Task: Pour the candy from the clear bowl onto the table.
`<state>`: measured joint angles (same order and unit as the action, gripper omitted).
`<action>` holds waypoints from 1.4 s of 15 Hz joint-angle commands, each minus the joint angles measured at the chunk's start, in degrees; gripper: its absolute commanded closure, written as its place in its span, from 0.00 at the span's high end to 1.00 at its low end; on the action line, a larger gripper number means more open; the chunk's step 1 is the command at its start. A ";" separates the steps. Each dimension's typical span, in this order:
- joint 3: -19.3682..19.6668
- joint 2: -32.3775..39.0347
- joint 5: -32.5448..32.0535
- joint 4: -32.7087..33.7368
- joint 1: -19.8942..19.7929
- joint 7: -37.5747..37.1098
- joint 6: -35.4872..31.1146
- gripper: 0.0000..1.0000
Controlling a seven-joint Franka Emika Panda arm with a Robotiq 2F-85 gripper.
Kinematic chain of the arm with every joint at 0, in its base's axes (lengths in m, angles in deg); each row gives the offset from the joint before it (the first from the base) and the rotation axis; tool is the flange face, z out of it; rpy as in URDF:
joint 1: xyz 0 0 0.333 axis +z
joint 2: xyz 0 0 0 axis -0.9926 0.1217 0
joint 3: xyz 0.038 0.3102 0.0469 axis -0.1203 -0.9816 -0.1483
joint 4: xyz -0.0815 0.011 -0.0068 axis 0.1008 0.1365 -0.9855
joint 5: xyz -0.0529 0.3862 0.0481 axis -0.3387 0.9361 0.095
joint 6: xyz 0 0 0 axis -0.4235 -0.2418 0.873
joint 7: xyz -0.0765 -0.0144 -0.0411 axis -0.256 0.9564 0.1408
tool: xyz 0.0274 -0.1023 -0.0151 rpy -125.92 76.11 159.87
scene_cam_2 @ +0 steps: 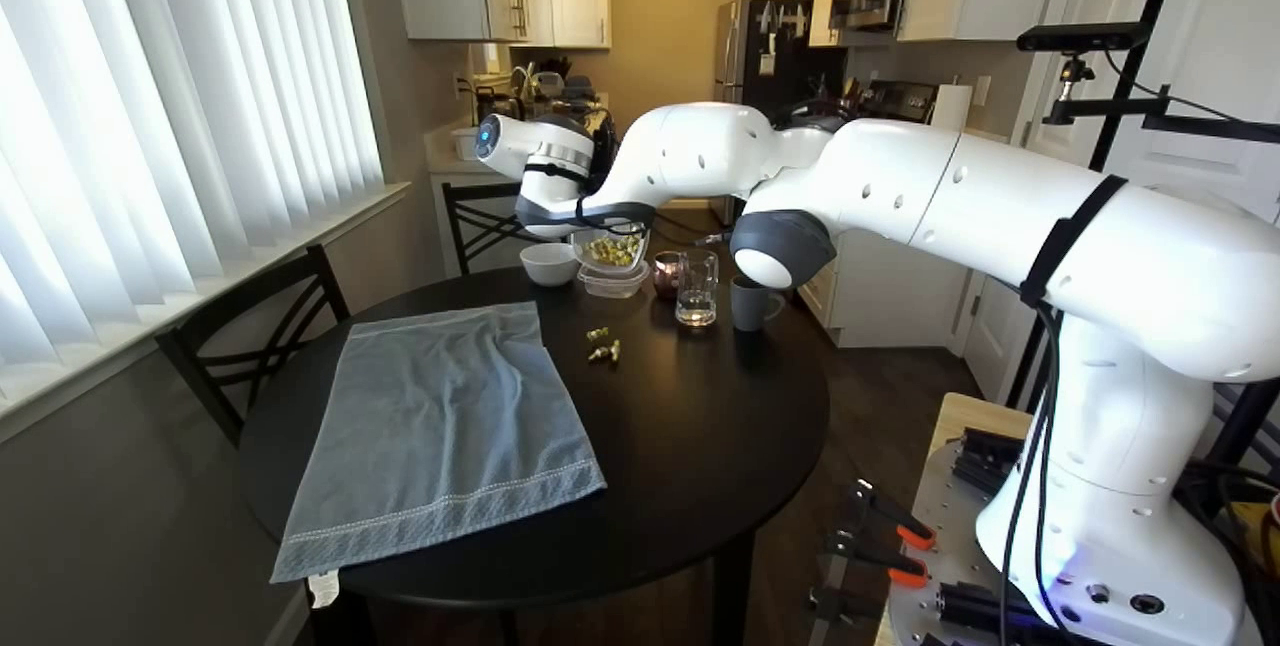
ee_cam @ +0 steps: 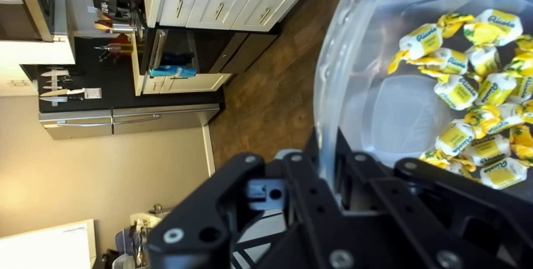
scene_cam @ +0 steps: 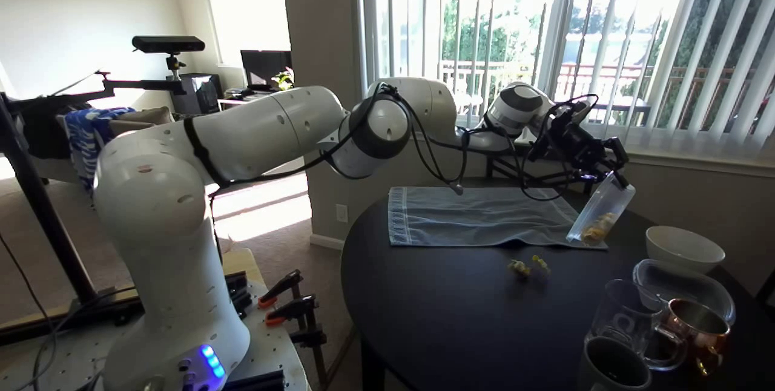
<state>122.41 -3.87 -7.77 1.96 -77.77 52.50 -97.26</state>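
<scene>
Aloft over table, arm extended, wrist angled down; jaws pinching tilted clear bowl.

bare bench beside grey cloth left room around loose candies; white bowl, clear tub, glass mug, copper mug, dark mug blocked low passage near edge.

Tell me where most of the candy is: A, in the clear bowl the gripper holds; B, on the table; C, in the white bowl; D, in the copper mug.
A: the wrist view shows many candy pieces inside the clear bowl held by the gripper, while a few lie on the table.
</scene>
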 commanded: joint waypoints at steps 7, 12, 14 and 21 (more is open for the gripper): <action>2.72 -0.60 -2.98 -2.52 2.60 4.77 0.71 0.01; 6.18 1.43 -7.36 -2.73 2.71 4.65 9.56 0.01; 7.08 2.30 -9.16 -2.81 2.75 5.71 13.15 0.01; 6.87 7.81 -19.13 4.15 -0.19 11.47 25.52 0.01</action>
<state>129.54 1.86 -22.40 2.42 -76.46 59.22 -76.26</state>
